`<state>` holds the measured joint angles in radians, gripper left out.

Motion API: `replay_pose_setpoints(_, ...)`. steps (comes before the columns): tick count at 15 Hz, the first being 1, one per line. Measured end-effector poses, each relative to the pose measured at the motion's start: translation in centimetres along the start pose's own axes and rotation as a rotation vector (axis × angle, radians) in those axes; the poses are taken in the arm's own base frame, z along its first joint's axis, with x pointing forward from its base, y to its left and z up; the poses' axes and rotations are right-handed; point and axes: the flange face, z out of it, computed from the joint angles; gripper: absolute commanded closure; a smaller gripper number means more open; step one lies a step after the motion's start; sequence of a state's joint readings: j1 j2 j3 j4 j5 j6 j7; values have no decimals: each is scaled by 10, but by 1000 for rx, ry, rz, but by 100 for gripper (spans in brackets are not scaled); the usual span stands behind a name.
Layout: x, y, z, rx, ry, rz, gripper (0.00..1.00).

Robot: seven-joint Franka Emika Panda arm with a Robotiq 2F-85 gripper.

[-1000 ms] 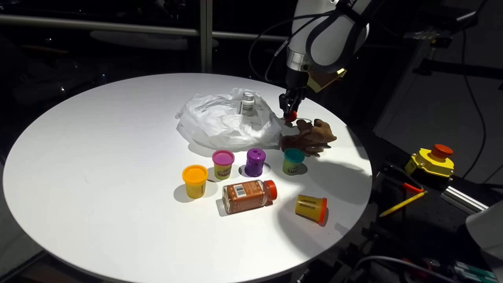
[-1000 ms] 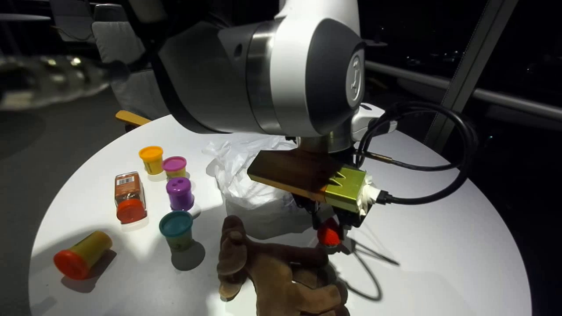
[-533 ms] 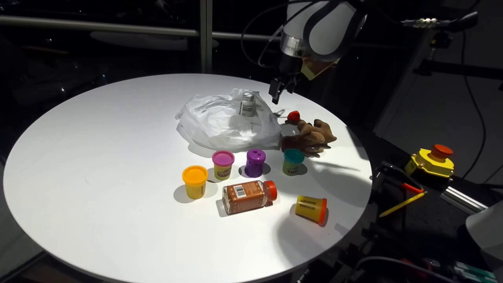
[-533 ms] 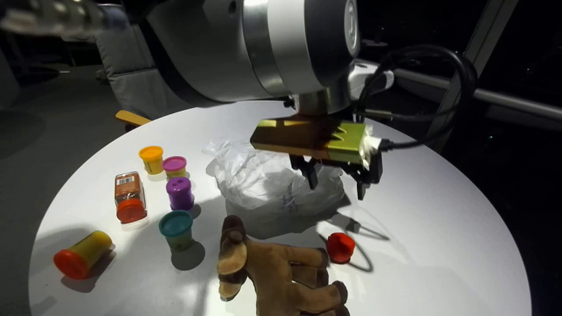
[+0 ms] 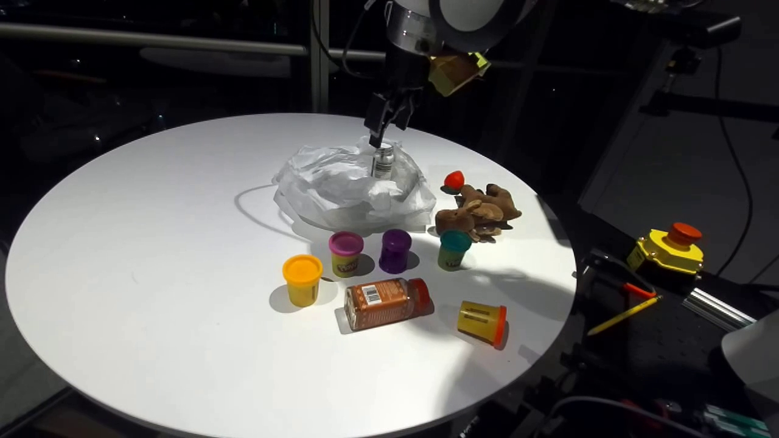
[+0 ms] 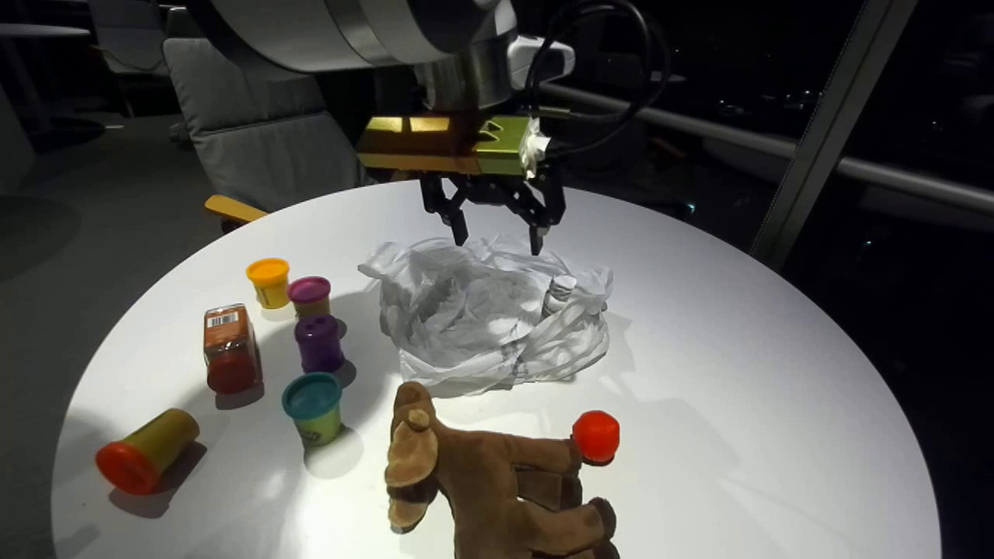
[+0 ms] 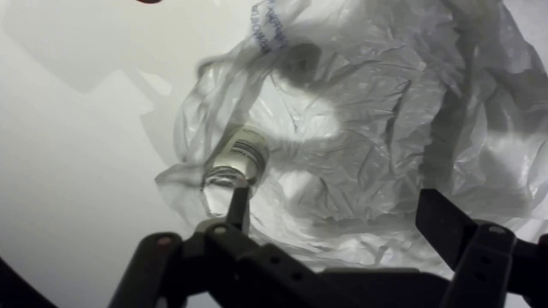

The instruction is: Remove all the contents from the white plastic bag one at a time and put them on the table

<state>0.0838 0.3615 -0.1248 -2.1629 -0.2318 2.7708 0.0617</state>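
Gripper (image 6: 498,245) spread wide above bag (image 6: 425,349) — red-capped bottle (image 6: 227,335), long axis flat, its cap (image 6: 233,373) aimed between teal cup (image 6: 313,411) and sideways cup (image 6: 151,450)

Dim room. Grey padded chair (image 6: 256,136), orange armrest (image 6: 233,208), upper left in an exterior view; second chair (image 6: 128,39) behind, dark grey floor (image 6: 93,202). Upper right: black window (image 6: 738,85), slanted mullion (image 6: 839,116), horizontal rail (image 6: 916,184).

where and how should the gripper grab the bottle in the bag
I'd grip the bottle around its upper body, just under the cap, from above. It sits cap end up in the bag, whose mouth opens upward, so the open gripper could straddle the bottle's rounded sides. The bag lies close along one side, so pinching plastic seems possible.
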Motion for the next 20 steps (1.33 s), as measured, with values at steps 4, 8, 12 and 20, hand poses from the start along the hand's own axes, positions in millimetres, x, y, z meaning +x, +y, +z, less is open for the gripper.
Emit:
replay_pose_setpoints(4,9,5,23,42,-67,49,0)
replay_pose_setpoints(8,14,20,45,18,-101,189,0)
replay_pose_setpoints(12,20,14,61,31,-129,281,0)
replay_pose_setpoints(20,38,36,80,-19,-115,472,0)
